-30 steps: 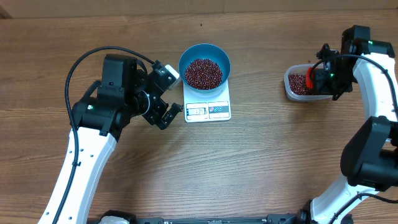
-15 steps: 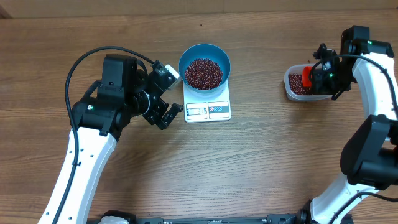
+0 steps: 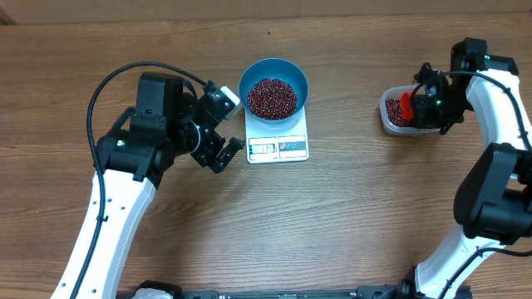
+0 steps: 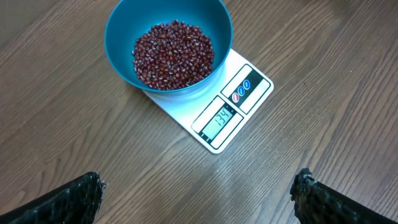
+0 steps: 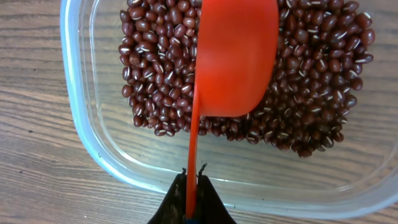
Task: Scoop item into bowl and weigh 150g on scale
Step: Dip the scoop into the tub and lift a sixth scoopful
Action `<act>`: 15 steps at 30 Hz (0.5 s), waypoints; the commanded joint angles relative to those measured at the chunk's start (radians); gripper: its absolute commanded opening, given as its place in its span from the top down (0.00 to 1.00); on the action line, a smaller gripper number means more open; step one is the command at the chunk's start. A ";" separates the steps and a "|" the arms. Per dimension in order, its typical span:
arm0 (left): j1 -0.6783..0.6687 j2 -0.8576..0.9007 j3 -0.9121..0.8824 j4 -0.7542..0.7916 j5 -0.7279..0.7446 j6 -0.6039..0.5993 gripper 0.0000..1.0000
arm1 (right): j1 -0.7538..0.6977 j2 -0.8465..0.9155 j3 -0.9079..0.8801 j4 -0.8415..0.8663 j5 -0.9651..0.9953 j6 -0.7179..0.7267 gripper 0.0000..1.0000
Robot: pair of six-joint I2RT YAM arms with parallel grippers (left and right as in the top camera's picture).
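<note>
Open table (image 3: 349,191) is left between the scale (image 3: 278,147) and the clear tub (image 5: 81,112), whose opening is partly blocked by an orange scoop (image 5: 236,56).

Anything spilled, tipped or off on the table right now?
Nothing stands out. The beans sit inside the bowl, upright on the scale; none visibly spilled on the table. The tub is upright, the scoop held over it by the right gripper.

An orange scoop (image 5: 236,56) over a clear tub (image 5: 78,121); wooden table (image 3: 332,224)

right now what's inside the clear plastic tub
Dark red beans lie in the tub, with a red scoop held by the right gripper over them. Anything beneath the scoop is covered.
</note>
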 commanded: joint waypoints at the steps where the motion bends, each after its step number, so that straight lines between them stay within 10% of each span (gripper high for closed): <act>1: 0.005 -0.016 0.015 -0.002 0.014 -0.010 0.01 | 0.001 0.023 0.000 0.017 -0.013 -0.009 0.96; 15: 0.005 -0.016 0.015 -0.002 0.014 -0.010 0.01 | 0.037 0.056 -0.002 -0.036 -0.088 -0.064 0.96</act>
